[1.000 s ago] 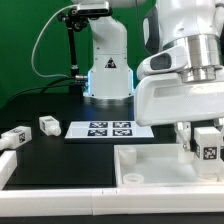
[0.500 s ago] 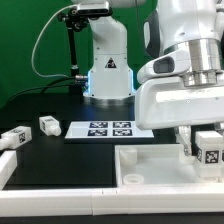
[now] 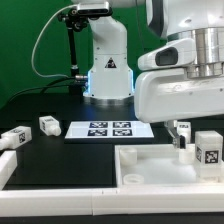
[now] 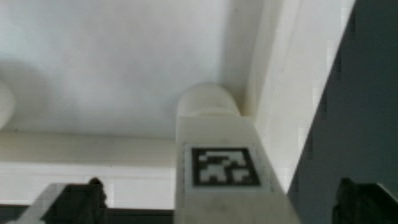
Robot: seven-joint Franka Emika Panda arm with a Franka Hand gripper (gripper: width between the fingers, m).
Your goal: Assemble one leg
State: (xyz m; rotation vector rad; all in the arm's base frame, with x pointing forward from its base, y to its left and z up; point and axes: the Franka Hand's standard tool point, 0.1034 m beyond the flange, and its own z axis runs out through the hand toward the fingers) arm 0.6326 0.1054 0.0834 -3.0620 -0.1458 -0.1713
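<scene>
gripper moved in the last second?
Yes. In the exterior view the gripper has risen against the marker board, uncovering more of the leg.

Stubby white tagged leg (image 3: 208, 149) upright on tray (image 3: 150, 168), exterior view's right.

At the exterior view's right, the gripper (image 3: 195, 138) hangs above the white tray (image 3: 140, 181). One dark finger (image 3: 183, 138) is just beside an upright tagged leg (image 3: 208, 150) that seems to stand inside the tray (the other finger is hidden). At the left, two more legs (image 3: 47, 124) (image 3: 13, 138) lie on the black table (image 3: 60, 160), near the marker board (image 3: 105, 128) before the arm's base (image 3: 108, 65).
</scene>
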